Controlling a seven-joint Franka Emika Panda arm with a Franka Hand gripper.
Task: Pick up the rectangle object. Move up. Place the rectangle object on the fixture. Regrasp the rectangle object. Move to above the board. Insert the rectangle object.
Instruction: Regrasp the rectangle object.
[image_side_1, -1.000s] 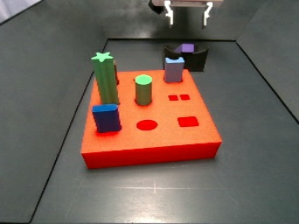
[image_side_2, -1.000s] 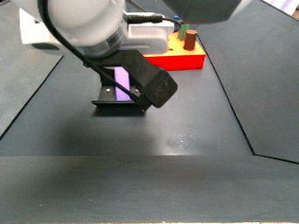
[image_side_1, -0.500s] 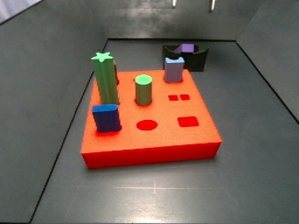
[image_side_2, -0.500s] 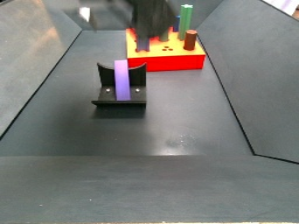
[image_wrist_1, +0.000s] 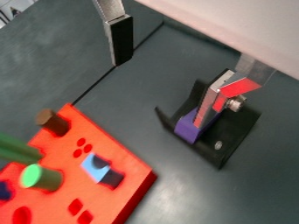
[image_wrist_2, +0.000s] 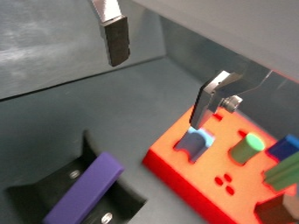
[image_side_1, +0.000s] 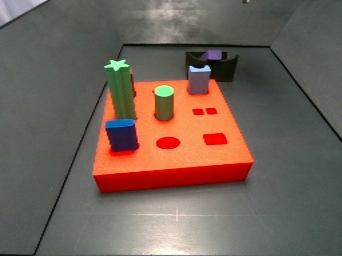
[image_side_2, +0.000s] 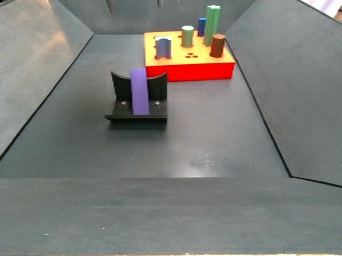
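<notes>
Nearest in a side view sits the small black open-fronted bracket, the fixture (image_side_2: 136, 101), on the dark floor (image_side_2: 201, 150), and the long slim purple bar, the rectangle object (image_side_2: 138, 90), lies propped in it, leaning against the back wall with nothing gripping it. A second ago the arm's bulk hung right over this bracket; half a second ago only a blur remained near the board; now the arm is gone from both side views but for its fingertips.

Beyond the fixture, toward the far end of the floor, stands the thick red-orange square board (image_side_2: 203, 68). On it, in a side view, the blue block (image_side_1: 122, 134) sits by the near left corner, the tall green star post (image_side_1: 120, 90) behind it, the green cylinder (image_side_1: 164, 102) mid-board, and the short lavender peg (image_side_1: 199, 79) near the far edge, with the fixture (image_side_1: 214, 63) just past it. Nothing on the board has shifted.

The tool (image_wrist_1: 176, 66) shows in the wrist views, and just its fingertips at the top of the side views, high above the floor. Its silver fingers (image_wrist_1: 121, 35) stand wide apart and empty, jaws spread, with the purple bar (image_wrist_1: 187, 128) far below in its bracket. In a wrist view the tool (image_wrist_2: 163, 74) hangs over fixture and board alike, the bar (image_wrist_2: 87, 185) resting free.
</notes>
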